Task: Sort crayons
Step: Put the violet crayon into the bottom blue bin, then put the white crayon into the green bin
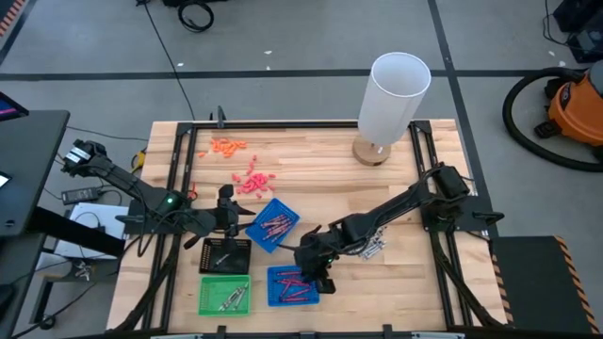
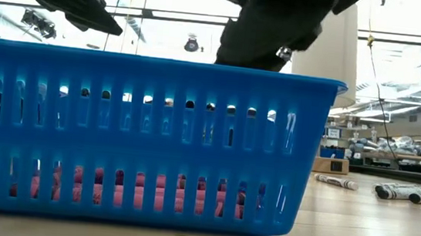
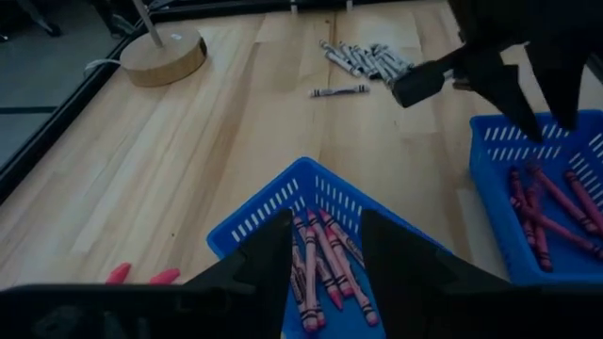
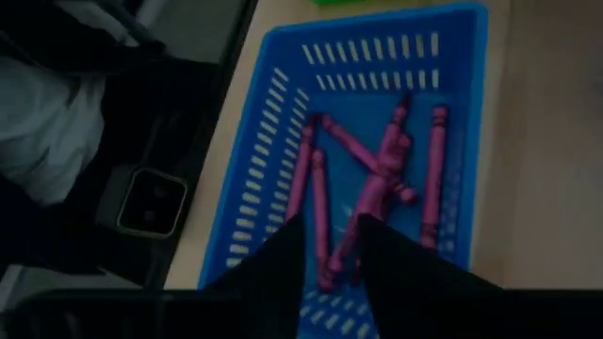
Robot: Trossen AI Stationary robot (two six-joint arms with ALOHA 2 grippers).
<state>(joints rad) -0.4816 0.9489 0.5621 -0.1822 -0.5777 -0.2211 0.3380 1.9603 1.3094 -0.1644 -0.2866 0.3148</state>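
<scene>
Two blue trays hold maroon-red crayons. One tray [image 1: 275,224] stands turned cornerwise, and my left gripper [image 3: 327,221] hangs open over its near-left corner, with red crayons [image 3: 320,259] showing through the gap. My right gripper [image 4: 330,226] hangs open over the other blue tray [image 1: 292,286], which lies by the near edge. A maroon crayon [image 4: 369,202] lies slantwise on the others below its fingers. Grey crayons [image 1: 373,247] lie loose on the wood on the right. A green tray [image 1: 224,296] holds a few grey ones.
A black tray [image 1: 227,255] sits behind the green one. Salmon-pink bits [image 1: 251,180] and orange bits [image 1: 227,146] lie far left. A white lamp [image 1: 394,96] on a round wooden foot stands at the far right. Bare wood lies between the lamp and the trays.
</scene>
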